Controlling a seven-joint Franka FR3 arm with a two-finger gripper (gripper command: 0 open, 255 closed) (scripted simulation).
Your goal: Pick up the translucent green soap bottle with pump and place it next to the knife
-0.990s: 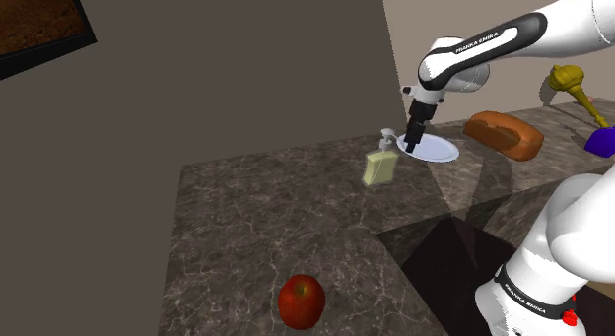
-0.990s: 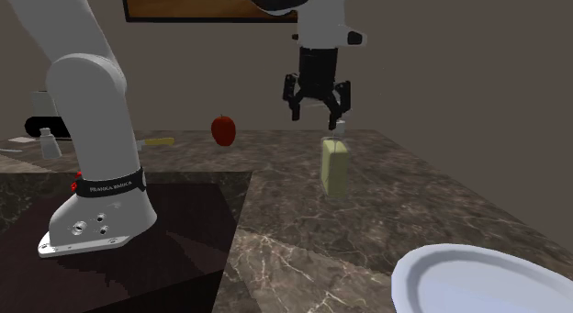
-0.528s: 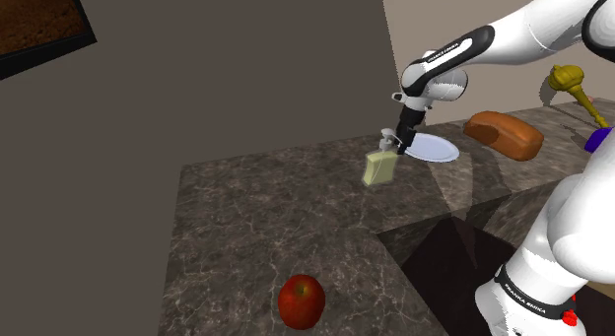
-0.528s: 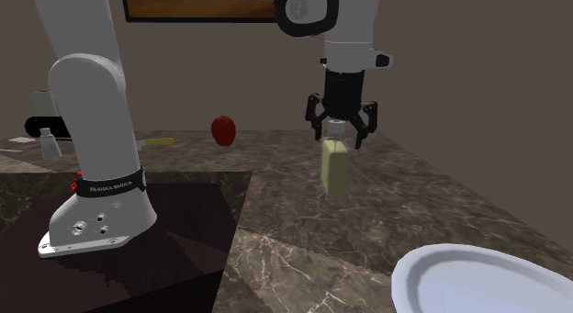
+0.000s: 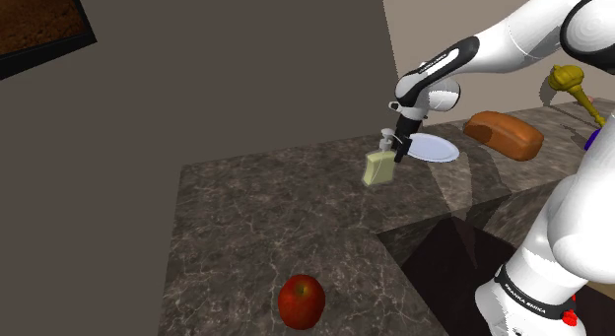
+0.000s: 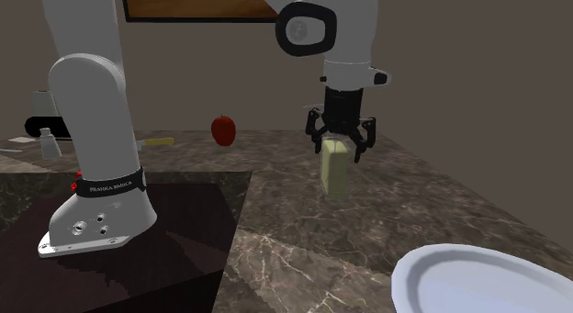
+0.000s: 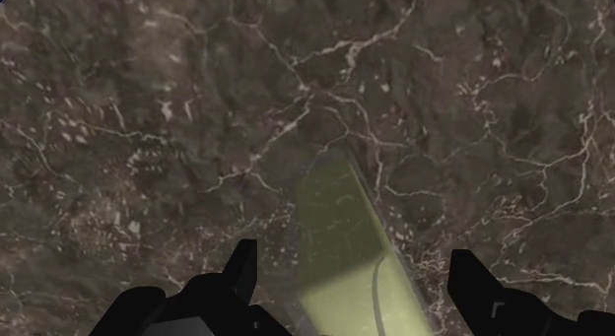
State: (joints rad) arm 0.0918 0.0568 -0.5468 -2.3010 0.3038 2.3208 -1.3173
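Wrist view: soap bottle (image 7: 340,245) seen from above, pale yellow-green and translucent, standing on the dark veined stone surface (image 7: 148,107). It sits between the two fingers of the hand (image 7: 355,260). The fingers stand apart, with a strip of surface showing on each side of the bottle, so no contact and no grip. A thin dark tube shows through the bottle wall; fill level cannot be told.

Shoulder view: bottle (image 5: 379,168) upright near the far edge of the surface (image 5: 256,216), close to the wall. Its pale pump head shows just beside the hand (image 5: 398,147), which comes down from above. This view adds a white plate (image 5: 431,148) just beyond the bottle toward the right, then a brown bread loaf (image 5: 504,134) and a yellow item (image 5: 572,83) farther right. A red apple (image 5: 302,301) lies well apart, near the lower edge.

Second exterior view: hand (image 6: 340,144) straddles the top of the bottle (image 6: 336,169), fingers spread to either side of the neck. The apple (image 6: 223,129) lies behind and left. Farther left lies a slim yellow-handled item (image 6: 158,141), too small to name. The plate rim (image 6: 477,279) shows at lower right, and the arm's base sits on the dark stand (image 6: 184,247).
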